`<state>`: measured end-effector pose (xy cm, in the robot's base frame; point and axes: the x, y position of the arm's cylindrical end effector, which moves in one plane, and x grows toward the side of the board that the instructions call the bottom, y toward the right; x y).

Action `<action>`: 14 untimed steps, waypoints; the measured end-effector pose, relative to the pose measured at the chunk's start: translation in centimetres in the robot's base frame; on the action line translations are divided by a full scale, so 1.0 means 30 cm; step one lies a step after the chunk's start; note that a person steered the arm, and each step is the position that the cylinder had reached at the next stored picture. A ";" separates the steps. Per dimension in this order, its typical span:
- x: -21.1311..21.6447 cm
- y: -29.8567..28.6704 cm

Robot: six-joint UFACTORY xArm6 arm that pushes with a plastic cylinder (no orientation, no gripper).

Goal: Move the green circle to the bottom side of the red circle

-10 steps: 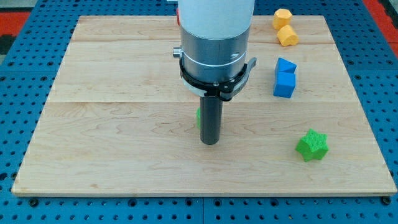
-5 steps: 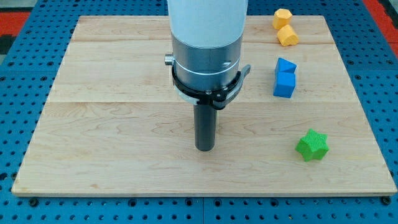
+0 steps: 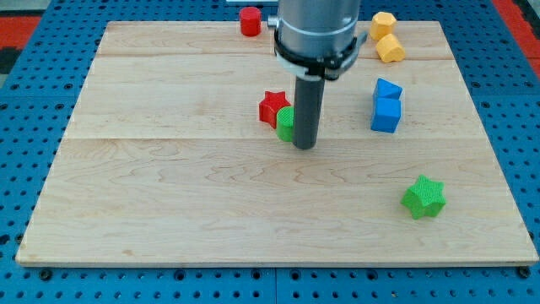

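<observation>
Camera view: red star [image 3: 272, 106] touches green circle [image 3: 286, 122].

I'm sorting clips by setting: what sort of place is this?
Probably a robotics lab bench: a wooden board lies on a blue perforated mounting plate, with small coloured blocks such as a green star, and my tip beside the green circle.

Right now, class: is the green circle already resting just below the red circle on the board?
No: the green circle sits mid-board against the red star beside my tip, far below the red circle.
</observation>
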<state>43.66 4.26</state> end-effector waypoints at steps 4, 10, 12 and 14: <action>-0.298 0.084; -0.127 -0.065; -0.354 -0.248; -0.374 -0.180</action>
<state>32.43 -1.16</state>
